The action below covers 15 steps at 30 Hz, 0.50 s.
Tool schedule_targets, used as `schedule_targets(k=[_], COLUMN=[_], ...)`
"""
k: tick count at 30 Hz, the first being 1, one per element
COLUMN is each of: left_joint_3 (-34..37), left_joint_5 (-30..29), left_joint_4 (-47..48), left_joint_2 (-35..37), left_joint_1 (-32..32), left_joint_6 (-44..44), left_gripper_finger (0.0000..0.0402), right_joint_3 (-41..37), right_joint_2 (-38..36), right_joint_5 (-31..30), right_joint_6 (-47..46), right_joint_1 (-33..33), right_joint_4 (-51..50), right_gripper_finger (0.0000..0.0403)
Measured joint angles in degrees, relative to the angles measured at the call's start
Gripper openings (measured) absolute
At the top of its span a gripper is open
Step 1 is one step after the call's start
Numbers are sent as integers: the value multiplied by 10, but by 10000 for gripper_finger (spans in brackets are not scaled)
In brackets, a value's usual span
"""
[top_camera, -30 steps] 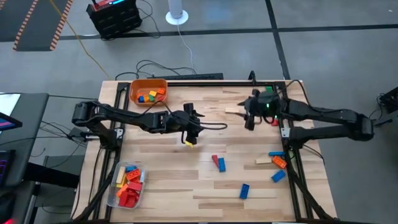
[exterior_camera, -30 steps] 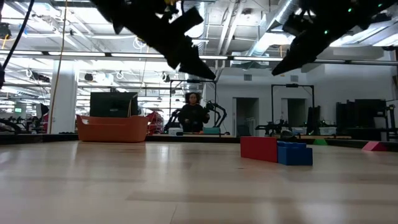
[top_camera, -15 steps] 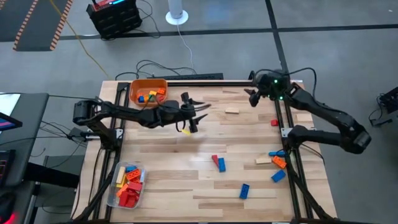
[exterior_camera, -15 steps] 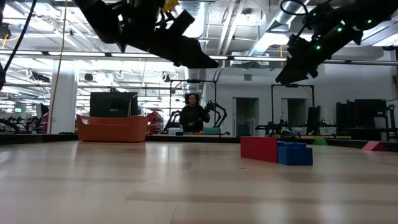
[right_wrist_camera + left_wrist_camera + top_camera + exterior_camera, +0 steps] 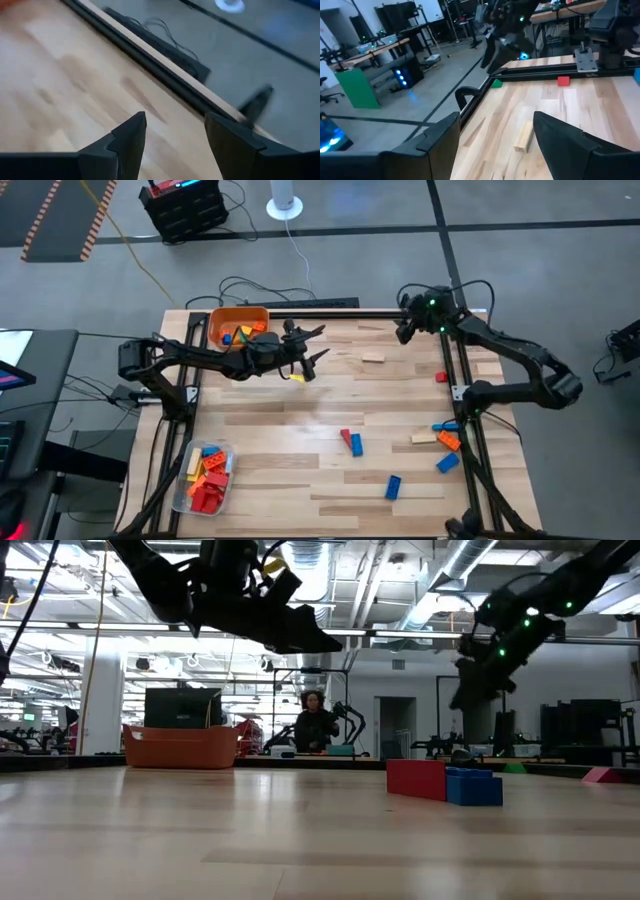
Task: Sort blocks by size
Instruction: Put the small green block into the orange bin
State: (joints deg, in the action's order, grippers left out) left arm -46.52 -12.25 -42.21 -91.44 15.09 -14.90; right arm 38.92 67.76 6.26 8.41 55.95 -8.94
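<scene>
Loose blocks lie flat on the wooden table point(image 5: 260, 430): a tan one point(image 5: 373, 358), a small red one point(image 5: 440, 377), a red and blue pair point(image 5: 351, 442), a blue one point(image 5: 393, 486) and a cluster point(image 5: 444, 442) by the right edge. My left gripper point(image 5: 318, 345) hovers open and empty just right of the orange bin point(image 5: 238, 325), pointing level toward the right; its wrist view shows the tan block point(image 5: 524, 136) ahead. My right gripper point(image 5: 402, 330) hangs open and empty over the far right corner, above the table's far edge point(image 5: 165, 70).
The orange bin holds a few blocks at the far left. A clear tub point(image 5: 205, 477) with red, orange and blue blocks stands near left. Black rails point(image 5: 465, 420) run along both sides. A person point(image 5: 313, 725) sits beyond the table.
My left gripper has gone toward the far edge and tipped further up to level, staying open. My right gripper has swung toward the far right corner as its arm turned, also staying open. No block has moved.
</scene>
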Motion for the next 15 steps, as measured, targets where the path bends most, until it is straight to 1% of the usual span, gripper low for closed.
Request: schedule_targets(k=[3, 5, 6, 10, 15], left_joint_3=[0, 0, 0, 0, -1], left_joint_5=[-14, -20, -23, -23, -23], left_joint_4=[0, 5, 9, 13, 15], left_joint_2=[1, 1, 1, 1, 1], left_joint_1=[0, 0, 0, 1, 1], left_joint_6=[0, 1, 2, 10, 19], left_gripper_finger=[244, 244, 244, 245, 245], right_joint_3=[0, 6, 14, 61, 139], right_joint_2=[23, 40, 52, 102, 170], right_joint_5=[-1, -8, -27, -149, -190], right_joint_6=[-26, -41, -43, -47, -62], right_joint_1=[38, 52, 55, 48, 41], right_joint_4=[-11, -44, -69, -165, -248], right_gripper_finger=[240, 240, 240, 240, 240])
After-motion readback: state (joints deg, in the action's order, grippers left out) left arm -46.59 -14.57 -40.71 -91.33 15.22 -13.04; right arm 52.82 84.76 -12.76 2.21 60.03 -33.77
